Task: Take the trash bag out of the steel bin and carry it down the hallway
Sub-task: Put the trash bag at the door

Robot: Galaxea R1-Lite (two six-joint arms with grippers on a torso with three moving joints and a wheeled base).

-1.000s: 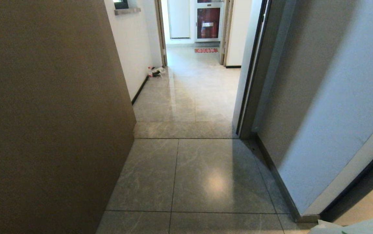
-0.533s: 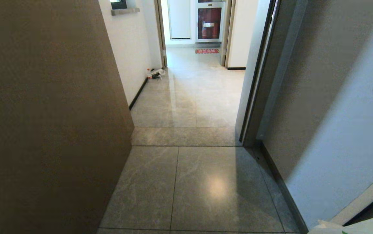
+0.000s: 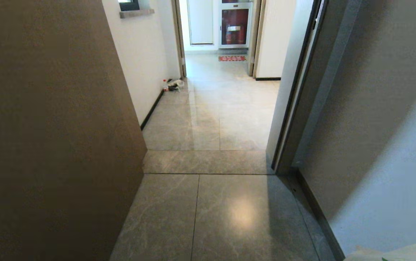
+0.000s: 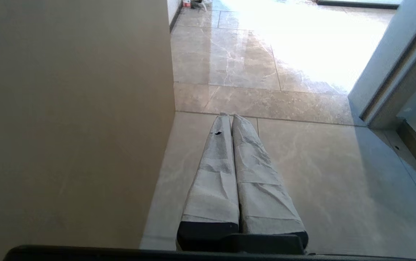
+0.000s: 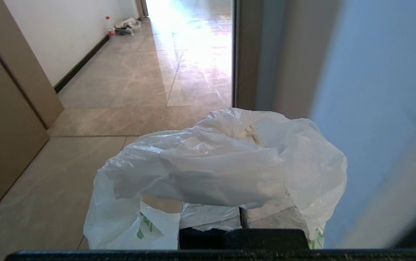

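Right wrist view: right gripper [image 5: 242, 217] clamped together on trash bag [image 5: 226, 170]; white plastic drapes over fingers, hiding tips; green print low on bag. Head view catches only bag corner at lower right edge; both arms outside it. Left wrist view: left gripper [image 4: 232, 116] empty, fingers pressed together, level above hallway [image 3: 211, 119] tiles, brown panel [image 3: 48, 137] beside. Far clutter by white wall [image 3: 173, 84] hard to identify. Steel bin in no view.
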